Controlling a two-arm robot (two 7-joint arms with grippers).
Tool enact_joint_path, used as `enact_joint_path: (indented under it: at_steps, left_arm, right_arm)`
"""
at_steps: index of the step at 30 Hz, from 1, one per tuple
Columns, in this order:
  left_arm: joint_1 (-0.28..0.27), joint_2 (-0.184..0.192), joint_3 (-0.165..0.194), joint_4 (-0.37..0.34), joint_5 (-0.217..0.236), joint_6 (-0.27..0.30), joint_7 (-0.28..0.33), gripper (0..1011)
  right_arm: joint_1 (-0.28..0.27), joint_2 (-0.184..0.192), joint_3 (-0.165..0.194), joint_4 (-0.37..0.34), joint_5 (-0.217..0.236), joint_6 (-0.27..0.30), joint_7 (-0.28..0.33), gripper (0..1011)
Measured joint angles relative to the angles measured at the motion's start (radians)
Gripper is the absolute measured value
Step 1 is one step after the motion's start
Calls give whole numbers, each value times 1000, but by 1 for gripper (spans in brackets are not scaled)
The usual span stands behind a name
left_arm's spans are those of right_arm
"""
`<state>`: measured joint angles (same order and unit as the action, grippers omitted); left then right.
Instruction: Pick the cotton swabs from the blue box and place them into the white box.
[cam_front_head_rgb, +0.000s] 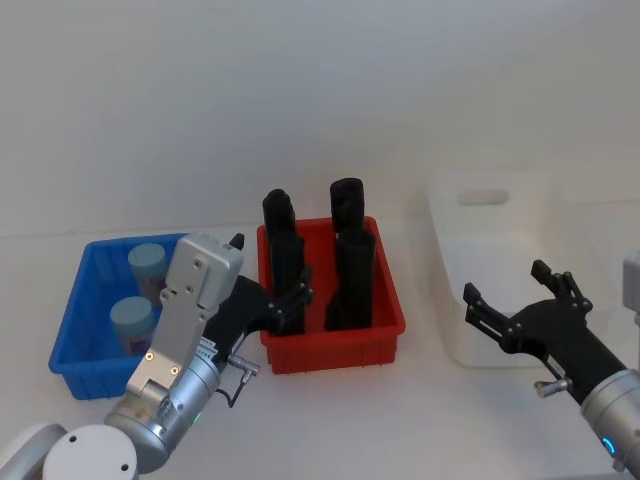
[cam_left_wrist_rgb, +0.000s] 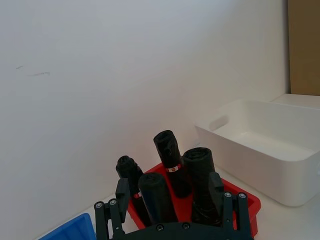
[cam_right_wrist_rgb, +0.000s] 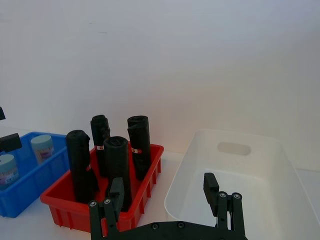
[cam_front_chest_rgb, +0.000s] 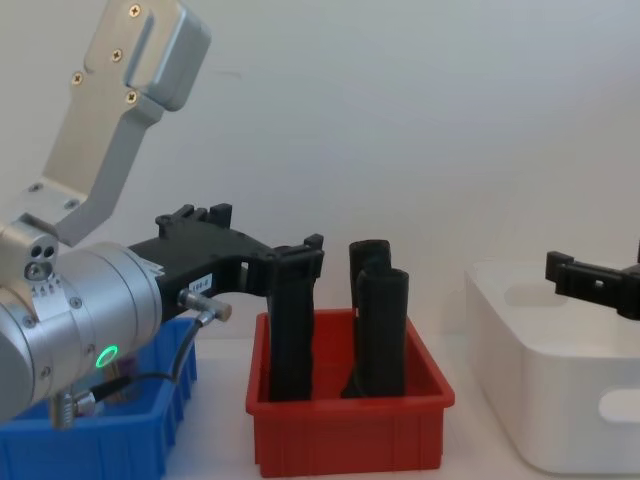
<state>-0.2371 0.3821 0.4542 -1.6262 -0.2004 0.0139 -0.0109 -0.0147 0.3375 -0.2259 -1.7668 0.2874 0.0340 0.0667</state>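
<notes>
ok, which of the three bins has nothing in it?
The white box, on the robot's right: its inside is bare. The blue box holds two jars of cotton swabs, and the red bin between them holds four black rolls.

The left arm (cam_front_head_rgb: 165, 400) is rounded silver metal, with a screwed grey bracket (cam_front_chest_rgb: 120, 110), a green light (cam_front_chest_rgb: 107, 354) and a black cable (cam_front_chest_rgb: 150, 385). The left gripper (cam_front_head_rgb: 295, 297) and right gripper (cam_front_head_rgb: 504, 281) are black and many-jointed.
</notes>
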Motion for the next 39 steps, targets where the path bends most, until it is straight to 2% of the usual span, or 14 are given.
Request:
enact_joint_path:
  at_steps: [39]
  left_arm:
    - [0,0,0,0,0,0,0,1004]
  right_arm:
    - [0,0,0,0,0,0,0,1002]
